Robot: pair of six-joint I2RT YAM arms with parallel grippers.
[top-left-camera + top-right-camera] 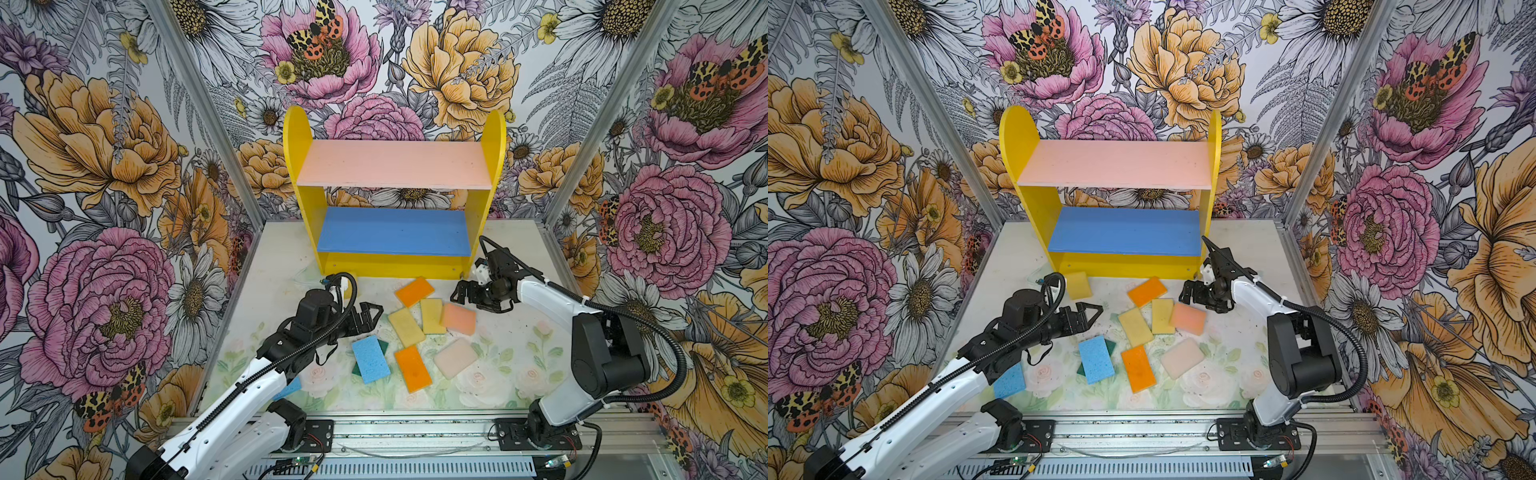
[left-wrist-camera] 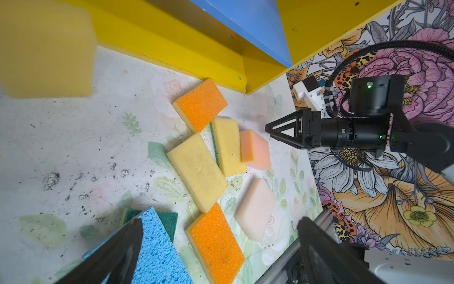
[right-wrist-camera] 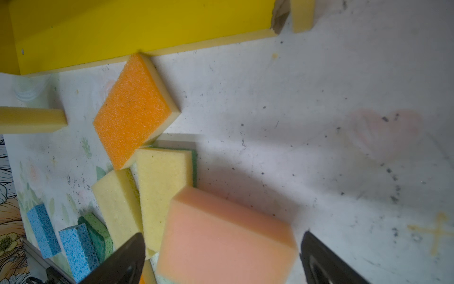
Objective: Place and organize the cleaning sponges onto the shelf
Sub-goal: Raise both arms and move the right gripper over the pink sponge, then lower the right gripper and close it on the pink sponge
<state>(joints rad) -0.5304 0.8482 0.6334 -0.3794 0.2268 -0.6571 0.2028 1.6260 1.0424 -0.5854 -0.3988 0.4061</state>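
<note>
flowered surface [image 1: 278,262] is carrying loose cleaning sponges [image 1: 406,327] before the bare shelf [image 1: 395,164], while left gripper [image 1: 372,318] and right gripper [image 1: 457,295] are hovering, fingers [image 3: 122,260] spread, apparently lining up picks.

Found shelf [image 1: 309,216] upright at rear of table [image 1: 282,266]: yellow round-topped sides, pink upper board [image 1: 395,164], blue lower board [image 1: 394,231]. Noted sponges lying flat in front: orange sponge [image 1: 414,291] just beside shelf base; small yellow sponge [image 1: 432,316] touching peach-pink sponge [image 1: 458,318] and long yellow sponge [image 1: 406,327]; second orange sponge [image 1: 413,369]; cream sponge [image 1: 456,358]; blue sponge [image 1: 371,359] overlapping dark green sponge [image 1: 383,345]; second blue sponge [image 1: 1010,381]; another yellow sponge [image 1: 1079,285] by shelf's left foot, pose unclear
</note>
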